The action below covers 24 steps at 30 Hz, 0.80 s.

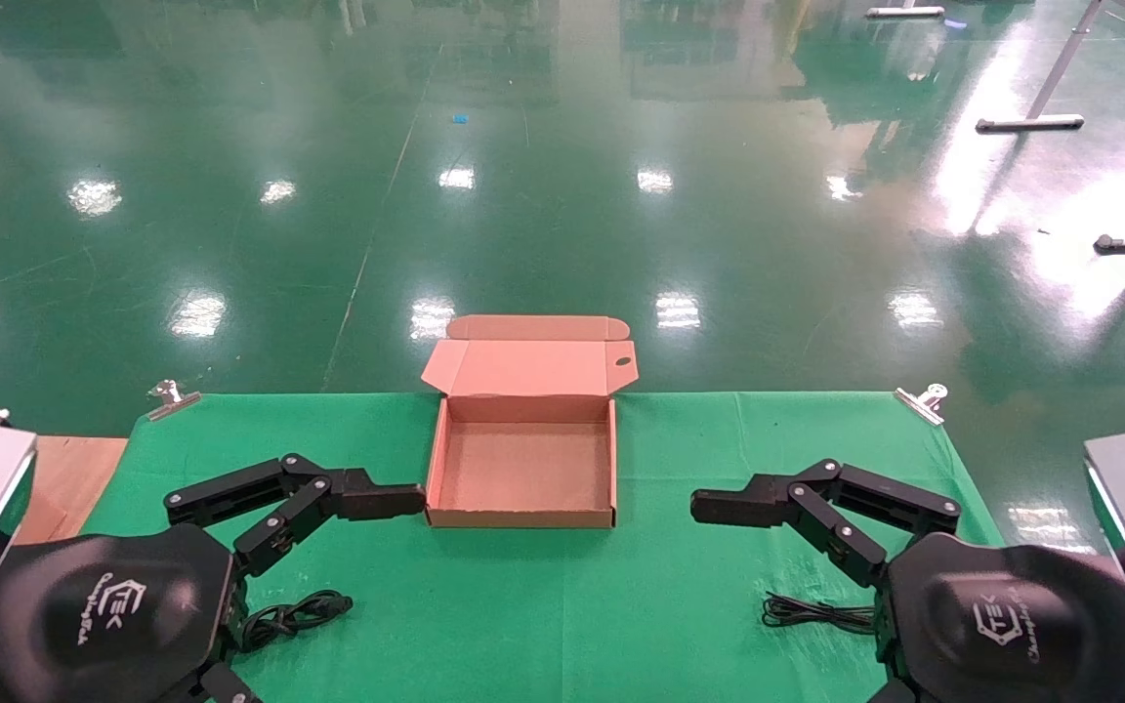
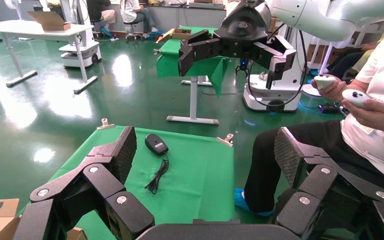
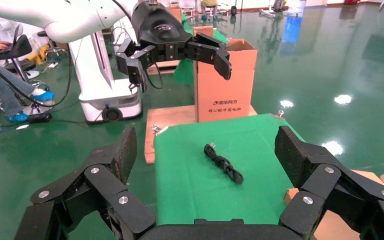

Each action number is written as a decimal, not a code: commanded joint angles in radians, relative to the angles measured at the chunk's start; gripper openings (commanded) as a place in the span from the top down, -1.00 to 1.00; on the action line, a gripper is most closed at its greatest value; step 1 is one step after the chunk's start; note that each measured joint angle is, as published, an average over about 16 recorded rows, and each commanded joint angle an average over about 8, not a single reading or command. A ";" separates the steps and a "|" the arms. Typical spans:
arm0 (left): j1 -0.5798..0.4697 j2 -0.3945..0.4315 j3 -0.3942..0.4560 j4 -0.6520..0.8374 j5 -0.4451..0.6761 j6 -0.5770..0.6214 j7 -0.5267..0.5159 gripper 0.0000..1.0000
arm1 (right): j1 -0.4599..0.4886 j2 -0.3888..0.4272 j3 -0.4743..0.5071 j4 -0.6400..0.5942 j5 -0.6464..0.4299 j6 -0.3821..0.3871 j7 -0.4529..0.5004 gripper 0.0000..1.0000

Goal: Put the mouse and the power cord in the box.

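Observation:
The box lies open and empty at the middle of the green cloth, its lid flap folded back. The power cord lies coiled near the front left, partly under my left arm, and shows whole in the right wrist view. The mouse lies label-up at the right with its thin wire. From the head, only the wire shows beside my right arm. My left gripper hovers open left of the box. My right gripper hovers open right of it.
Metal clips pin the cloth at its far corners. A wooden board carrying a tall cardboard carton stands past the left edge. A person with controllers sits beyond the right edge.

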<state>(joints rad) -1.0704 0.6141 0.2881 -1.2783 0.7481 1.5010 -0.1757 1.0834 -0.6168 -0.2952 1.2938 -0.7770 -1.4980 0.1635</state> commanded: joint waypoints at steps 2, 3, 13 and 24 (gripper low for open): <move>0.003 0.002 0.003 0.001 0.006 0.003 0.006 -1.00 | 0.004 -0.002 -0.007 0.007 -0.023 -0.001 -0.013 -1.00; 0.004 0.003 0.009 0.006 0.018 0.006 0.012 -1.00 | 0.009 -0.006 -0.016 0.010 -0.046 -0.003 -0.024 -1.00; -0.051 0.048 0.109 0.107 0.243 0.033 0.094 -1.00 | 0.072 -0.059 -0.115 -0.037 -0.330 0.001 -0.162 -1.00; -0.224 0.181 0.269 0.391 0.614 0.010 0.259 -1.00 | 0.203 -0.177 -0.257 -0.213 -0.757 0.108 -0.375 -1.00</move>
<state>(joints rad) -1.2924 0.7922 0.5529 -0.8844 1.3537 1.5024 0.0872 1.2884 -0.7972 -0.5527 1.0647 -1.5251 -1.3922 -0.2098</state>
